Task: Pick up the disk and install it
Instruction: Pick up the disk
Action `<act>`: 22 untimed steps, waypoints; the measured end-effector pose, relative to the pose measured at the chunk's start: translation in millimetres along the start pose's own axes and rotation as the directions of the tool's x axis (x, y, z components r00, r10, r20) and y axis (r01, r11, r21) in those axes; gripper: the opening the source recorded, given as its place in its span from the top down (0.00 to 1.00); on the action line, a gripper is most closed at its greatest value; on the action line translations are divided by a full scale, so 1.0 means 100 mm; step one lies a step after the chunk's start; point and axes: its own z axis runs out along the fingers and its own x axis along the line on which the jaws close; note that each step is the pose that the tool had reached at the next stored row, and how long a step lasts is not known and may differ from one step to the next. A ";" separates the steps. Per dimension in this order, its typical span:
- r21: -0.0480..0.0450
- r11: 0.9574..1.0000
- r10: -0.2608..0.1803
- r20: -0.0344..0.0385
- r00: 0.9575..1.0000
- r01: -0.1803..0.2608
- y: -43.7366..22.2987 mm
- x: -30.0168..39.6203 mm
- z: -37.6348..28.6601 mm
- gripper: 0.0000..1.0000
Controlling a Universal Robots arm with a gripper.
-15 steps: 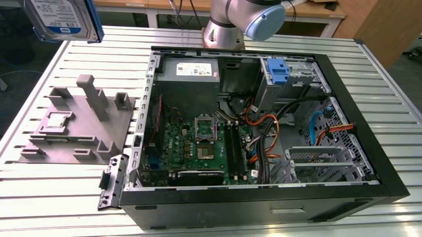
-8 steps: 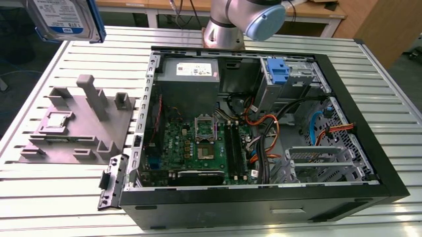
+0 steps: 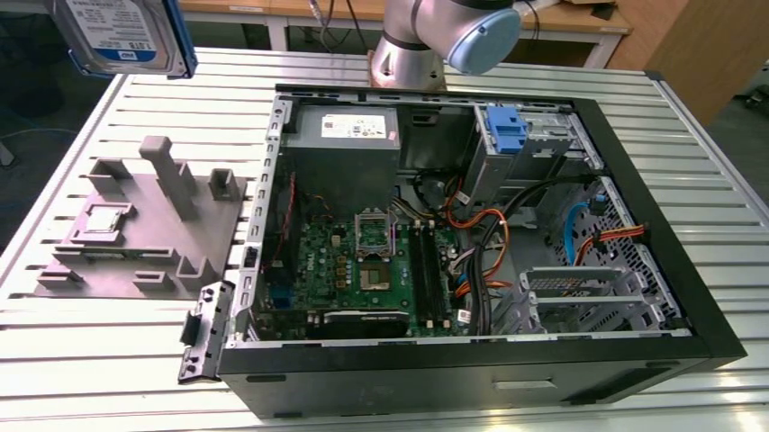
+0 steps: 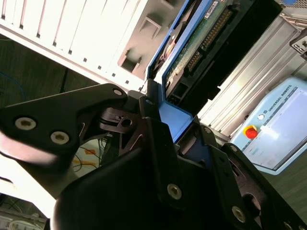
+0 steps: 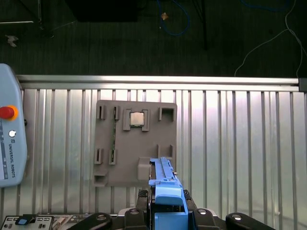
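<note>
1. The gripper is closed on the disk. In the second wrist view its black fingers press from both sides on the bright blue rail at the drive's near end.
2. The jaws stand only as far apart as that rail is thick, and I see no gap between finger and plastic.
3. In the same view the drive's green circuit-board underside, with its row of connector pins, faces the camera.
4. In the exterior view the disk hangs in the air at the upper left. Its white-and-blue label faces the camera, and it is lifted clear of the slatted metal table.
5. In the first wrist view the blue rail juts out from the gripper over the edge of a grey fixture plate. A small square chip sits in one recess of that plate.
6. An open computer case lies on the table to the exterior view's right of the fixture plate, well apart from the raised drive.
7. Inside the case are the motherboard, the power supply and a narrow blue latch at the far drive bay.
8. A pale teach pendant with a red button shows apart from the plate.
</note>
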 end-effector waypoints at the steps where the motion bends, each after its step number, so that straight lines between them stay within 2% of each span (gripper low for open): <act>1: 0.000 1.000 0.000 0.000 1.000 0.000 -0.004 0.000 0.000 0.63; 9: 0.000 1.000 0.000 0.000 1.000 0.000 -0.026 0.000 -0.001 0.63; 11: 0.000 1.000 0.000 0.000 1.000 0.000 -0.095 -0.001 -0.004 0.63; 22: 0.000 1.000 0.000 0.000 1.000 0.000 -0.111 -0.001 -0.004 0.63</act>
